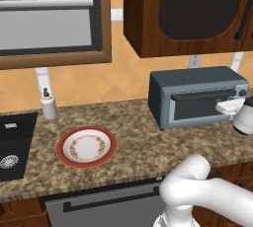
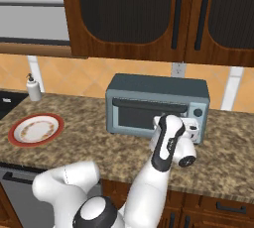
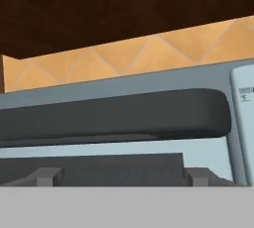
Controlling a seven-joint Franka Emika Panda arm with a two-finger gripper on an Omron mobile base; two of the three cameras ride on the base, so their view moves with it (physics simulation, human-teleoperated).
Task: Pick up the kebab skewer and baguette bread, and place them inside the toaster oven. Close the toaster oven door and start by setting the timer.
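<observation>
While the toaster oven (image 1: 197, 96) sits on the granite counter (image 1: 133, 142) against the tiled backsplash, its door (image 2: 149, 114) is shut, dark bar handle (image 3: 114, 115) across the top of the glass. Gripper (image 1: 231, 106) is right at the door's right end, next to the knob panel (image 2: 198, 114); in the right base cam the arm's wrist covers that lower right corner of the oven front. Hand cam looks straight at the handle, close up, w/ the door glass under it, the panel edge at right and the backsplash above. Two dark fingertips (image 3: 45, 176) poke up at the bottom of that cam, well apart, so the jaws look spread and nothing sits between them; can't tell contact w/ the handle.

Other stuff: orange-rimmed plate (image 1: 86, 147) lies on the counter well left of the oven, bare. Soap dispenser (image 1: 48, 103) stands at the back by the black sink (image 1: 15, 144). Dark wood wall cabinets (image 2: 149, 14) hang over the oven, window w/ blinds (image 1: 49, 14) over the sink. Dishwasher front (image 1: 99, 206) is below the counter edge.

Skewer and baguette: can't make them out through the dark glass.
</observation>
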